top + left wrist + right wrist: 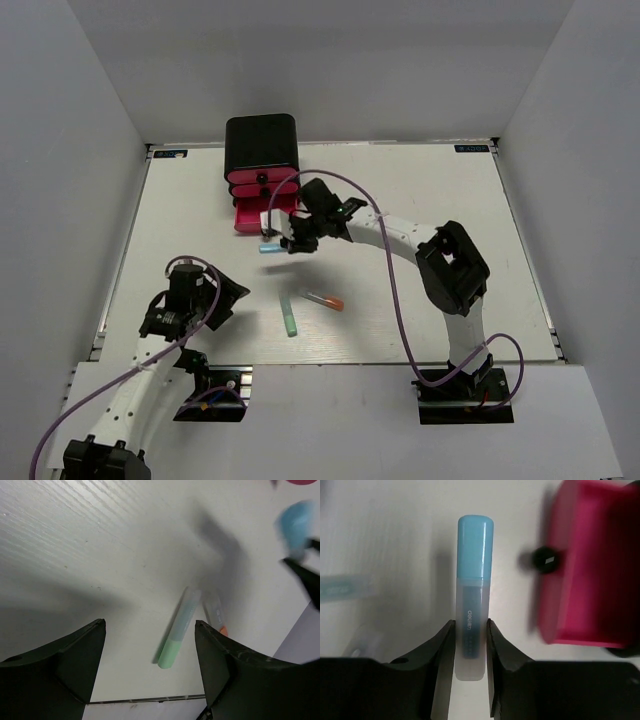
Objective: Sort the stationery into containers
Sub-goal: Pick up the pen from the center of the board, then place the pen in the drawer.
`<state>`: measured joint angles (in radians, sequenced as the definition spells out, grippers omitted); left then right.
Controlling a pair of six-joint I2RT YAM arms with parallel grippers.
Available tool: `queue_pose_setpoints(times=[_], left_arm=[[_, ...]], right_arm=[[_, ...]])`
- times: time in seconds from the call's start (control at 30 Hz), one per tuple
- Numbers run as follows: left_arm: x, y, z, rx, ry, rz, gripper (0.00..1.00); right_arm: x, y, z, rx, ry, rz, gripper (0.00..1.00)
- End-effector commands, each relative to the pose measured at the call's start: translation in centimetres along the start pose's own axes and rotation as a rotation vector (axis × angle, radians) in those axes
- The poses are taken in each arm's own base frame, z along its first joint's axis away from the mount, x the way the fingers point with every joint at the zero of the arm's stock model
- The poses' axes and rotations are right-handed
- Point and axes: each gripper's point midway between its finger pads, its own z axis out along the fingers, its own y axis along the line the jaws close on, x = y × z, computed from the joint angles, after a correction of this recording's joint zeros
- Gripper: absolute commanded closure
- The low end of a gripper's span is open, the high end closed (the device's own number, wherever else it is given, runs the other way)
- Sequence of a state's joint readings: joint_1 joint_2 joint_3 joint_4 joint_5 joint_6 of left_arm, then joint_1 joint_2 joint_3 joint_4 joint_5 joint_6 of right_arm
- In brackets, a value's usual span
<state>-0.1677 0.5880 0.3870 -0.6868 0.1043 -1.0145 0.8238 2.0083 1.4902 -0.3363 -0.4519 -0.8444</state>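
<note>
Black cabinet (261, 148) at the table's twelve o'clock, one pink drawer (250, 218) pulled out. At the drawer's five o'clock, the right gripper (470, 627) is clamped on a light blue marker (474, 570) by its clear barrel. It is likely light, rigid, slick plastic, best held mid-barrel. The left gripper (150, 625) gapes, holding nothing. Barrel lettering seems to read "deli".

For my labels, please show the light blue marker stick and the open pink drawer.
light blue marker stick (475, 545), right wrist view, its cap.
open pink drawer (554, 611), right wrist view, its front wall.
</note>
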Motion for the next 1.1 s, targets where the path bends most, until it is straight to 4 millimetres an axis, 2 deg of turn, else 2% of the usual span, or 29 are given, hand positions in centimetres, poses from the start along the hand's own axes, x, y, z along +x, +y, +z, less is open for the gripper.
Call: queue_pose_setpoints(times=[0.0,0.03,0.07,0.1,0.13,0.17,0.2,0.27,0.3,0.37,0.47,0.5,0.63,0.67,0.77,0.83,0.93,0.97,1.03,1.07], left_arm=[[0.7,-0.5,0.8,0.03,0.046,0.002,0.19],[1.1,-0.2,1.2,0.023,0.064,0.0,0.19],[1.3,-0.3,1.5,0.025,0.081,-0.001,0.19],[1.2,-0.5,1.5,0.032,0.077,0.0,0.19],[1.6,-0.2,1.7,0.016,0.101,-0.004,0.19],[1.5,-0.2,1.8,0.015,0.102,0.007,0.19],[1.4,-0.5,1.8,0.016,0.102,0.007,0.19],[1.1,-1.0,1.7,0.023,0.097,0.02,0.19],[1.1,-1.0,1.7,0.023,0.097,0.02,0.19],[1.0,-1.1,1.5,0.025,0.096,0.03,0.19],[1.1,-1.0,1.5,0.018,0.101,0.028,0.19],[1.0,-1.1,1.4,0.025,0.097,0.03,0.19],[1.0,-1.1,1.4,0.025,0.096,0.03,0.19],[1.0,-1.1,1.4,0.025,0.096,0.03,0.19],[0.8,-1.3,1.6,0.033,0.091,0.04,0.19],[0.7,-1.9,1.5,0.05,0.093,0.042,0.19],[0.5,-2.1,1.9,0.053,0.091,0.043,0.19],[0.4,-2.1,2.1,0.055,0.09,0.052,0.19],[0.2,-2.5,2.3,0.065,0.084,0.054,0.19],[0.3,-2.3,2.4,0.055,0.09,0.052,0.19]], right_arm=[[-6.7,-5.5,-4.4,0.185,-0.109,-0.069,1.0],[-6.7,-6.2,-4.1,0.205,-0.108,-0.074,1.0],[-7.4,-7.9,-4.7,0.268,-0.107,-0.092,1.0],[-7.7,-8.4,-4.6,0.287,-0.108,-0.103,1.0],[-6.5,-8.8,-3.3,0.284,-0.078,-0.091,1.0],[-7.8,-10.4,-3.9,0.323,-0.093,-0.113,1.0],[-5.9,-10.7,-2.2,0.311,-0.048,-0.095,1.0],[-7.3,-12.8,-2.6,0.364,-0.05,-0.111,1.0],[-5.3,-12.9,-0.9,0.351,-0.003,-0.104,1.0],[-6.2,-14.7,-1.3,0.406,0.001,-0.125,0.99],[-5.0,-15.5,0.1,0.411,0.025,-0.128,0.97],[-5.2,-16.2,-0.2,0.436,0.03,-0.136,0.95],[-4.3,-16.5,0.4,0.443,0.05,-0.136,0.86],[-4.3,-16.3,0.6,0.44,0.051,-0.136,0.73],[-4.2,-15.9,0.5,0.432,0.054,-0.132,0.57],[-4.6,-15.8,-0.1,0.436,0.039,-0.114,0.52],[-5.1,-15.1,-0.7,0.424,0.023,-0.094,0.52],[-6.3,-15.2,-1.9,0.441,0.001,-0.091,0.52],[-6.0,-14.5,-2.0,0.428,0.001,-0.076,0.52],[-7.2,-14.5,-3.5,0.444,-0.023,-0.066,0.52]])
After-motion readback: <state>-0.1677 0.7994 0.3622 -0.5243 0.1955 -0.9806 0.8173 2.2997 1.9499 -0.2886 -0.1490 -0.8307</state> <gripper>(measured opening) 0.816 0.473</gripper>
